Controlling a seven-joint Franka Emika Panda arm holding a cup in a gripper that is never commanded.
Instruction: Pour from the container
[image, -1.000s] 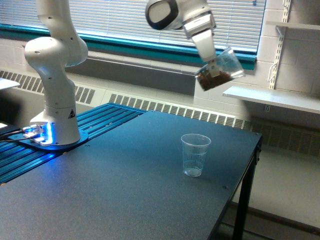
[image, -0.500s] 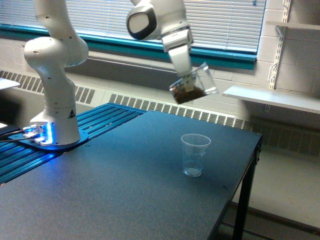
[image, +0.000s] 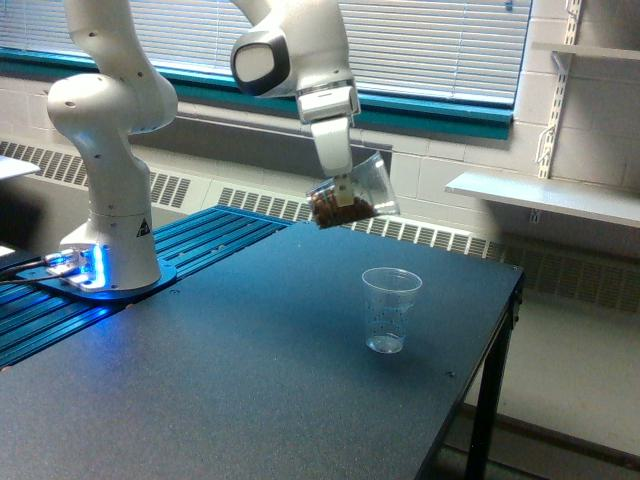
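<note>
Since the earlier frames the arm has carried the container down and toward the exterior view's left; it was high near the wall shelf and now hangs lower, above the table, up and to the left of the plastic cup.

The container is tilted steeply, its long axis running from lower left to upper right in this view. Its closed bottom points down-left and its open mouth points up and to the right, away from the arm. It is clear and smooth-walled, and brown granular bits lie heaped in the low end against the bottom. A side handle cannot be made out here.

The white arm rises from its base at the view's left, bends over near the top edge, and its last link slants down and to the right. The gripper sits at the end of that link, its fingers closed on the container near the lower end, holding it clear of the table. The plastic cup stands upright on the dark tabletop, well apart from the container.
</note>
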